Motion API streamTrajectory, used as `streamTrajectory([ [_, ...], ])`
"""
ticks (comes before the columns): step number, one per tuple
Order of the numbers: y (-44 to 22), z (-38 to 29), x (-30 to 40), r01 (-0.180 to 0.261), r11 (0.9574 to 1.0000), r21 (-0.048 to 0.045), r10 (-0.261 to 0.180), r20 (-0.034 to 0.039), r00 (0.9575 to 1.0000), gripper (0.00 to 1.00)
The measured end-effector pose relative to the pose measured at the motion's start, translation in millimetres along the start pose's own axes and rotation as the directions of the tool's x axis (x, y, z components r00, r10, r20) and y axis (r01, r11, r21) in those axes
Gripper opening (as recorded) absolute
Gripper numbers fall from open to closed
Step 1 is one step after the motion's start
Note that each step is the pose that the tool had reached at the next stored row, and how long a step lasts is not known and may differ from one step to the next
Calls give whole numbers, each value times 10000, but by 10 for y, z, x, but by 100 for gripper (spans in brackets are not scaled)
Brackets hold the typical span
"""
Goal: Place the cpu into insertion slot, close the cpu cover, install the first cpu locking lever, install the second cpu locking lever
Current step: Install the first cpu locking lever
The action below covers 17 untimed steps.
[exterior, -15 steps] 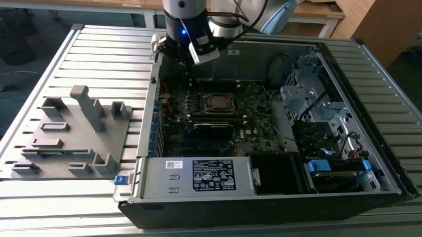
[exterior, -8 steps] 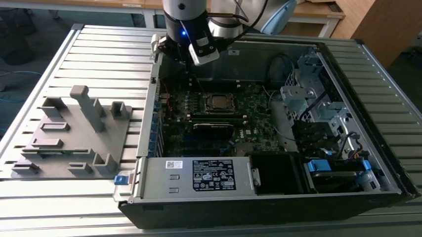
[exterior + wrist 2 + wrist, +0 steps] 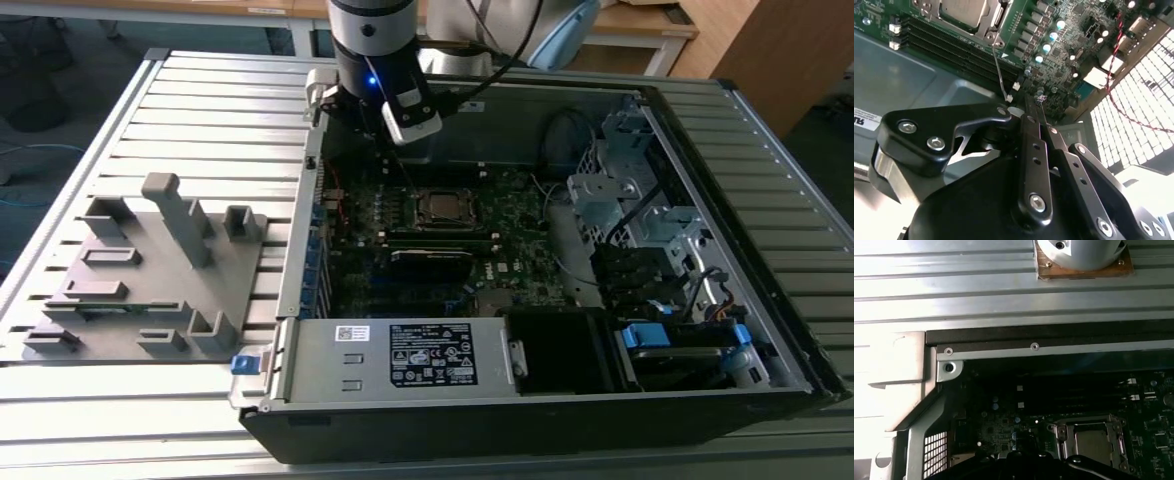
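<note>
One computer case is lying open-side up on a slatted metal table, taking up the centre and right of the exterior view; inside it a green motherboard is sitting at mid-frame, a labelled power supply box is lying along the lower edge, and a metal drive cage is standing at the right. The insertion slot is sitting near the centre of the board and is holding the cpu, whose grey top is showing through the window of the cpu cover, which is lying flat over it. The gripper is hanging over the upper left corner of the case, close to the case wall, its black fingers drawn together with no gap showing between them. In the second wrist view a thin wire lever is running from the slot's corner toward the fingertips and ending just beside them; I cannot tell whether it is touching them. Long black memory slots are lying just beside the slot, and bare board is lying between gripper and slot. A grey fixture plate is resting on the table at the left of the exterior view.
</note>
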State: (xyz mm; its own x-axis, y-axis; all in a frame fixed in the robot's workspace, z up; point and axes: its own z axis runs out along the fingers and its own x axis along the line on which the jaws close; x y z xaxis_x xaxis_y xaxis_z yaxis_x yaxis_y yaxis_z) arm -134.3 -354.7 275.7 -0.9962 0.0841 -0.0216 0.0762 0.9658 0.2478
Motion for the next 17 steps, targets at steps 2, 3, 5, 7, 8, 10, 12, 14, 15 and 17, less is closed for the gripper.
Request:
streamTrajectory([
  [2,-1,0,0,-1,10000,-44,1,-6,10000,11],
  [3,-3,4,-1,-4,9999,-134,4,-12,10000,11],
  [5,-7,13,0,-14,9995,-307,13,-26,10000,11],
  [7,-10,26,1,-15,9995,-329,15,-25,10000,11],
  [8,-14,41,1,-16,9995,-326,15,-27,10000,11],
  [10,-24,78,1,-15,9995,-327,14,-27,10000,11],
  [12,-32,108,2,-14,9995,-327,14,-28,10000,11],
  [14,-31,111,-2,-14,9995,-325,13,-29,10000,11],
  [15,-30,114,-6,-13,9995,-326,12,-29,10000,11],
  [17,-26,120,-15,-14,9995,-326,13,-28,10000,11],
])
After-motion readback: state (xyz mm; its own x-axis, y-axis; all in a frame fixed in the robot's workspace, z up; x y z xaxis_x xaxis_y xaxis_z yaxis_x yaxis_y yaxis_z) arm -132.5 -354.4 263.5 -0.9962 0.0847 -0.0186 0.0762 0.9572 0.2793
